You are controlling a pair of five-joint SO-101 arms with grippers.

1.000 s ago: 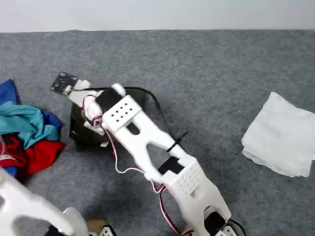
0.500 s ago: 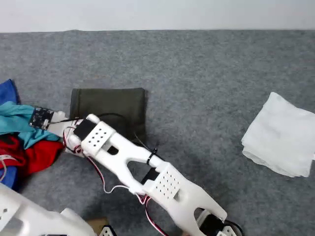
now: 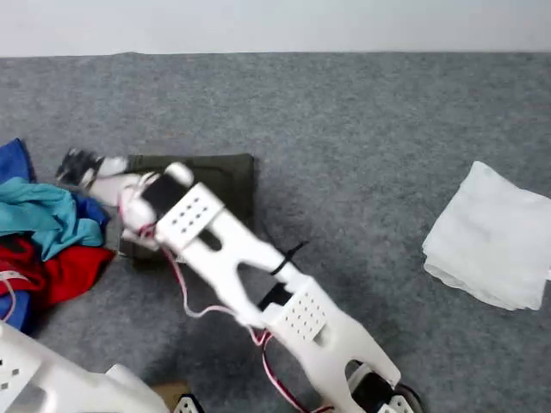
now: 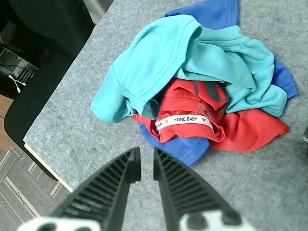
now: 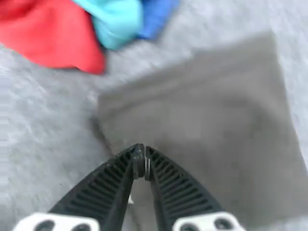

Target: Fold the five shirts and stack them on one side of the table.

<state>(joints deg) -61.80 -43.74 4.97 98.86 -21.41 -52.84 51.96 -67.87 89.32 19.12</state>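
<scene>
A folded dark olive shirt (image 3: pixel 219 181) lies flat at the table's left centre. My right gripper (image 3: pixel 76 166) hangs at its left edge, beside the pile, shut with nothing between its fingers. In the right wrist view the right gripper (image 5: pixel 140 161) sits just above the olive shirt (image 5: pixel 216 130). A loose pile of teal (image 3: pixel 43 215), red (image 3: pixel 65 271) and blue (image 3: pixel 13 159) shirts lies at the far left. My left gripper (image 4: pixel 143 166) hovers over the table just short of that pile, with a narrow gap between its fingers. A folded white shirt (image 3: pixel 491 237) rests at the right.
The left arm's white body (image 3: pixel 30 379) stands at the near left corner. The table's left edge drops off beside the pile, toward a dark chair (image 4: pixel 43 29). Grey felt stretches between the olive and white shirts.
The right arm swung from the olive shirt's far left corner toward the pile, uncovering the shirt, then back up to the shirt's left edge. The shirts did not move.
</scene>
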